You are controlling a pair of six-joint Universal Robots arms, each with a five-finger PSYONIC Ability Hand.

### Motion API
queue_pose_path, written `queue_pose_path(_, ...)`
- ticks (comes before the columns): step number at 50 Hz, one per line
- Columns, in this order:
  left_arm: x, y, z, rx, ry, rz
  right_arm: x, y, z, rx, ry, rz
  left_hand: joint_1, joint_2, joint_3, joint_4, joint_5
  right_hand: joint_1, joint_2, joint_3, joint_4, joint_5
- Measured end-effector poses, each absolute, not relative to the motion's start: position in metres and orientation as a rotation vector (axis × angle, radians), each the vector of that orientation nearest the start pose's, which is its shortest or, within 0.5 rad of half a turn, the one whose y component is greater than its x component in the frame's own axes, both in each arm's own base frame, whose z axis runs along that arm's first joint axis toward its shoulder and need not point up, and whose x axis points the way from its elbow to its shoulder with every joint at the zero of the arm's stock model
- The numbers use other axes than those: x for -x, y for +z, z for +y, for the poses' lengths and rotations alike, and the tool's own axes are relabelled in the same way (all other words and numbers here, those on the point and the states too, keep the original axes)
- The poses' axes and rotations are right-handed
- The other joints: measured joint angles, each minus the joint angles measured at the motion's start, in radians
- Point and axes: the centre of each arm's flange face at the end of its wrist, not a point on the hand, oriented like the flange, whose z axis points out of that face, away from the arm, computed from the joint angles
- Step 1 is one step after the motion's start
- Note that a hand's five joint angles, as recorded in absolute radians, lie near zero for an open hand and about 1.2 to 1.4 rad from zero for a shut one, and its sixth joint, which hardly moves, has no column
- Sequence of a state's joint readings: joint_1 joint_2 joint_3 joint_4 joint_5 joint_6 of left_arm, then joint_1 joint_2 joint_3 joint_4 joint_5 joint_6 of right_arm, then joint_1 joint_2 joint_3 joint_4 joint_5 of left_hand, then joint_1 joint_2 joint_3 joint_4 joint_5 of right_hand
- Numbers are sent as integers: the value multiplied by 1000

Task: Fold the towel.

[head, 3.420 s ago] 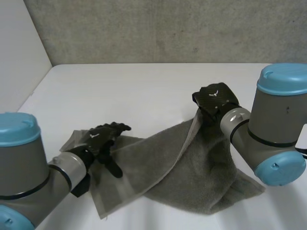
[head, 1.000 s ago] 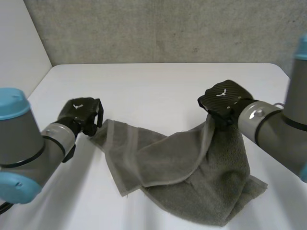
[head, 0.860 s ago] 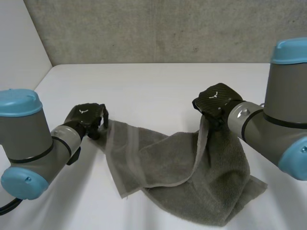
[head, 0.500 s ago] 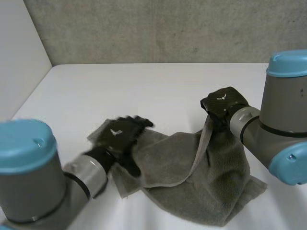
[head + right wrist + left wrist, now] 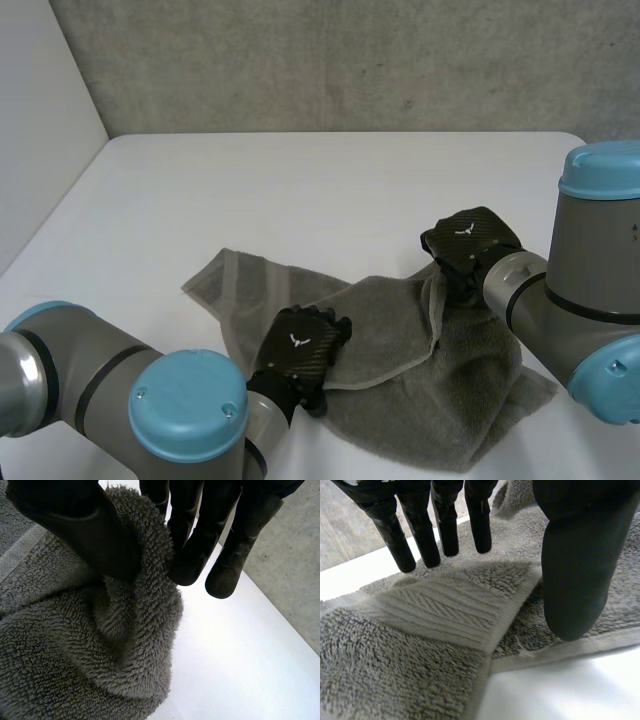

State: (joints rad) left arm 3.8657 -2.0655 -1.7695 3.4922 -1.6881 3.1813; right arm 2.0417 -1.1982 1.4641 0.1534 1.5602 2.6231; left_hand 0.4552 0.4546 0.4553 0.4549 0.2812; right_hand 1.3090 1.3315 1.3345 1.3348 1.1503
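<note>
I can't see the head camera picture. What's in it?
A grey towel lies rumpled on a white table. The right hand pinches a bunch of it at its far edge, and the left hand rests open on a folded flap nearer the robot.

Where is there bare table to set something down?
Bare: the table between the towel and the back wall, and left of the towel. Crowded: near side, with left robot hand and right robot hand on the towel.
</note>
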Motion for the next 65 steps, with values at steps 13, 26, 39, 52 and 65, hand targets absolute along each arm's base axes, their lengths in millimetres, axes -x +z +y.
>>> queue_pose_path(13, 332, 134, -168, -907, -2197, 2502, -274, 207, -244, 1274, -1715, 2326, 422, 421, 420, 422, 416, 0, 0, 0, 0, 0)
queue_pose_path(26, 311, 138, -203, -757, -2195, 2415, -277, 205, -243, 1381, -1716, 2301, 704, 744, 742, 744, 717, 0, 0, 0, 0, 0)
queue_pose_path(39, 343, 187, -271, -880, -2474, 2076, -318, 273, -308, 1351, -2318, 1892, 724, 762, 760, 762, 734, 4, 0, 0, 0, 0)
queue_pose_path(52, 304, 394, -342, -259, -3097, 1189, -327, 421, -314, 672, -2975, 975, 725, 762, 760, 762, 734, 4, 0, 0, 0, 0)
queue_pose_path(65, 281, 289, -353, -403, -2827, 1623, -334, 293, -314, 1122, -2383, 1718, 734, 762, 761, 762, 743, 4, 0, 0, 0, 0)
